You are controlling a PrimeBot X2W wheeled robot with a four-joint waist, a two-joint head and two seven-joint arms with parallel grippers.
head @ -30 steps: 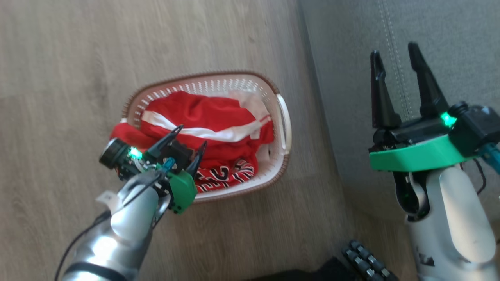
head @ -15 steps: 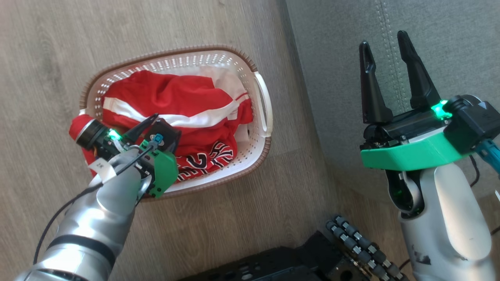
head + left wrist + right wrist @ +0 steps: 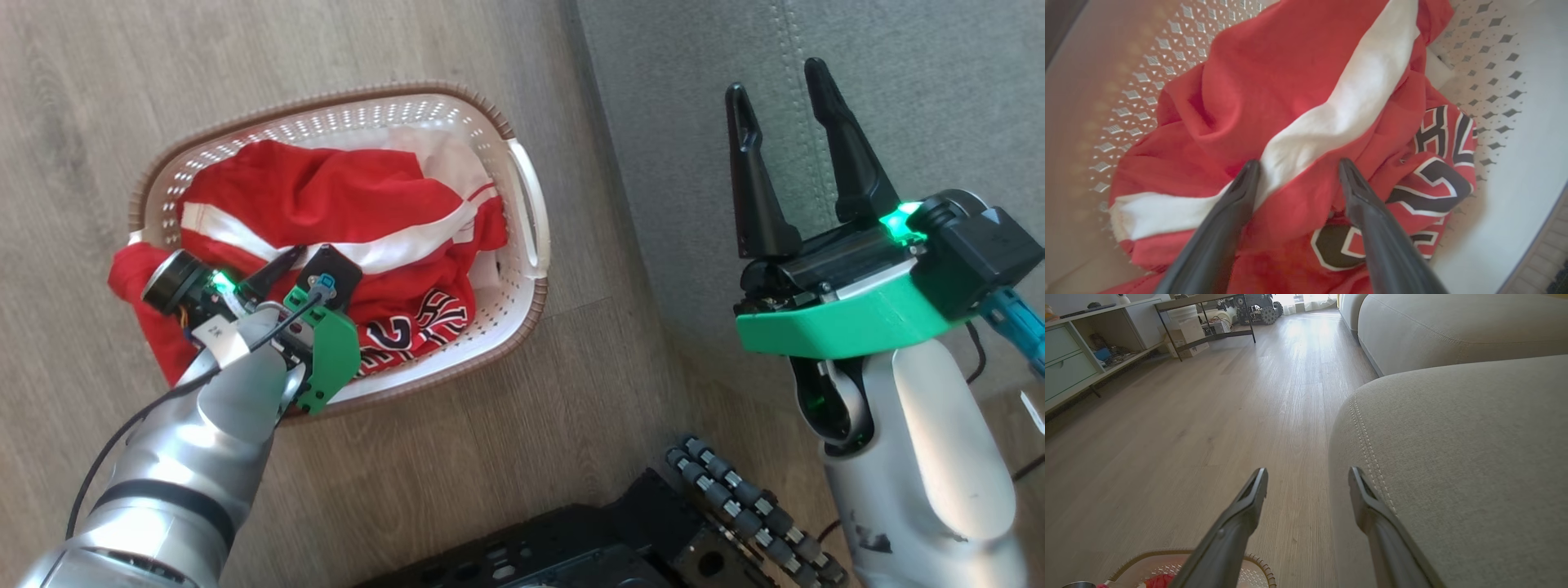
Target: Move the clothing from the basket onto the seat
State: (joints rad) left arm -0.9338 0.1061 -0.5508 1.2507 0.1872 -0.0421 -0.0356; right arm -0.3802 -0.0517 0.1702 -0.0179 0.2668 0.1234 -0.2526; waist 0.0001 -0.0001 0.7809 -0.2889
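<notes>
Left gripper [image 3: 1298, 167] down in the basket [image 3: 522, 196], fingers apart and empty; clothing [image 3: 1290, 81] not yet lifted.
Nearest, I held my left fingers spread over the pile, one tip to each side of the white band where it crossed a raised red fold. I judged this stance was chosen so that closing would pinch that fold. Whether the tips touched the cloth I could not tell. The clothing lay inside the basket, save one red corner draped over its left rim; the lettered garment sat lower, toward the basket's right wall. Beyond the basket's right handle came bare floor [image 3: 490, 457], then the seat [image 3: 939, 98], with nothing laid on the part in view. My right gripper [image 3: 774, 77] stood right of the basket over the seat's edge, fingers apart and empty, in my judgement parked clear of the pick.
</notes>
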